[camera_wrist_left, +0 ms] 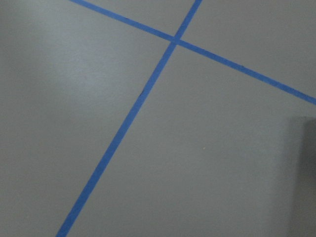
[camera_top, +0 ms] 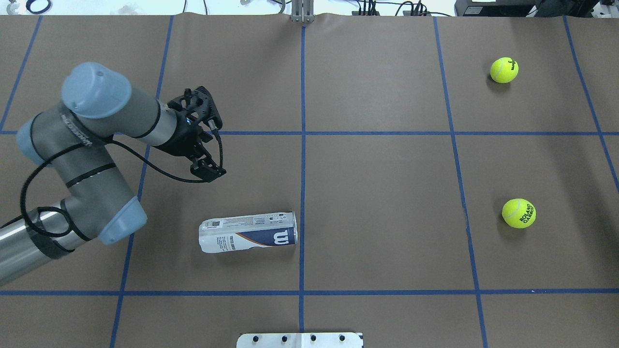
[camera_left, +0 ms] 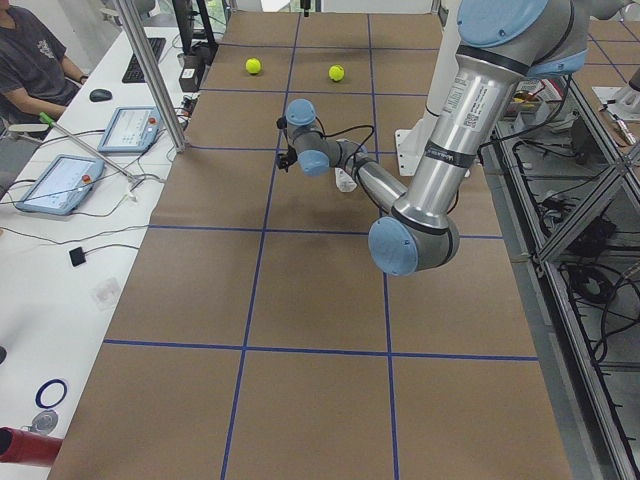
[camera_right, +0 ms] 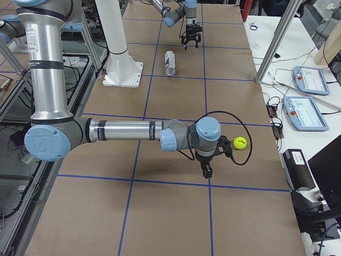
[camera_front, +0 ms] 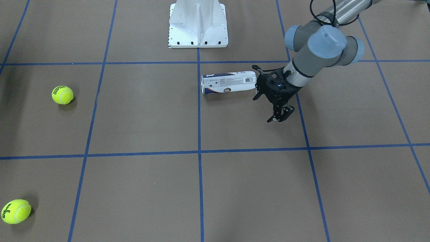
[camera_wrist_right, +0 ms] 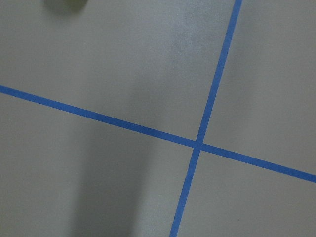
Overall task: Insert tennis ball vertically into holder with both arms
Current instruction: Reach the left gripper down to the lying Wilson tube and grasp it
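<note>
Left gripper (camera_top: 209,170): black, two-fingered, pointing down at the table, its fingers somewhat spread with nothing between them. It hangs on the far side of the holder, near its left end, in the overhead view, apart from it and touching nothing.

Right gripper (camera_right: 206,172): seen only from the table's right end, its fingers spread wide open. It hangs over the table's right part, just beside one yellow-green tennis ball (camera_right: 240,143).

Left arm (camera_top: 96,145) and right arm (camera_right: 128,130): grey-silver jointed arms with light blue joint caps and black cables; the right arm reaches out low over the table.

Holder (camera_top: 247,232): a clear plastic cylindrical can with a navy-and-white label and a white "W". It lies on its side, not upright, just left of the centre tape line. Its rimmed end points right toward that line.

Near ball (camera_top: 518,213) and far ball (camera_top: 504,70): two yellow-green tennis balls on the right side, well apart from the holder and from each other.

Table (camera_top: 387,193): a brown surface marked off in squares by blue tape.

White metal pedestal base (camera_top: 300,340): at the near edge, centred on the middle line.
</note>
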Tool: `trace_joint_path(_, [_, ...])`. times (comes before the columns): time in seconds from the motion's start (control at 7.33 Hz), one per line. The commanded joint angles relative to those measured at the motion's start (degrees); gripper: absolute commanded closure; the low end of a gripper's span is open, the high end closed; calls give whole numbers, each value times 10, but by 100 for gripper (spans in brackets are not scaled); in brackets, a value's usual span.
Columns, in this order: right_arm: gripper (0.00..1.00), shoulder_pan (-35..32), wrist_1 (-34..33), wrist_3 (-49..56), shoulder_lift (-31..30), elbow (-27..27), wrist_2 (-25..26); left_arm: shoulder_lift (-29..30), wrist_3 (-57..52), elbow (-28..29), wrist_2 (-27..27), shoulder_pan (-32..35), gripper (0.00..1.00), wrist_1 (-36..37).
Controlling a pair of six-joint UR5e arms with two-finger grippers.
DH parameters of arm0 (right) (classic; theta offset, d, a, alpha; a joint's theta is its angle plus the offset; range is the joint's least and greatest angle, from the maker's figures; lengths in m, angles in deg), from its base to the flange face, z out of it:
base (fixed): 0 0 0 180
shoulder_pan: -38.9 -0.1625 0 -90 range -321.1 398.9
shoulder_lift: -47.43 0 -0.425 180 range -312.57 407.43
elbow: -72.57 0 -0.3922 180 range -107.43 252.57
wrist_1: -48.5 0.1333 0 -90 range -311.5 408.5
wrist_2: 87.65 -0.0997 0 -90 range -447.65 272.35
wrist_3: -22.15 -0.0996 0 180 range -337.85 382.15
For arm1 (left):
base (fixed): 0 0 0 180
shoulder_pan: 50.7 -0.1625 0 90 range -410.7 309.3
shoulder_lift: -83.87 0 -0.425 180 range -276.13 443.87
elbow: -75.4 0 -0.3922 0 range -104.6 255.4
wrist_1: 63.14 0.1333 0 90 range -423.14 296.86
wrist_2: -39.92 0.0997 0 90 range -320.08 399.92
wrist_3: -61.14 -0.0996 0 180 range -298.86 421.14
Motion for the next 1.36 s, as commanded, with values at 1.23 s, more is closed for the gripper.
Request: trace_joint_path(1.23, [0, 0, 39, 1, -56, -37, -4, 182, -163, -27, 259, -207, 1, 335])
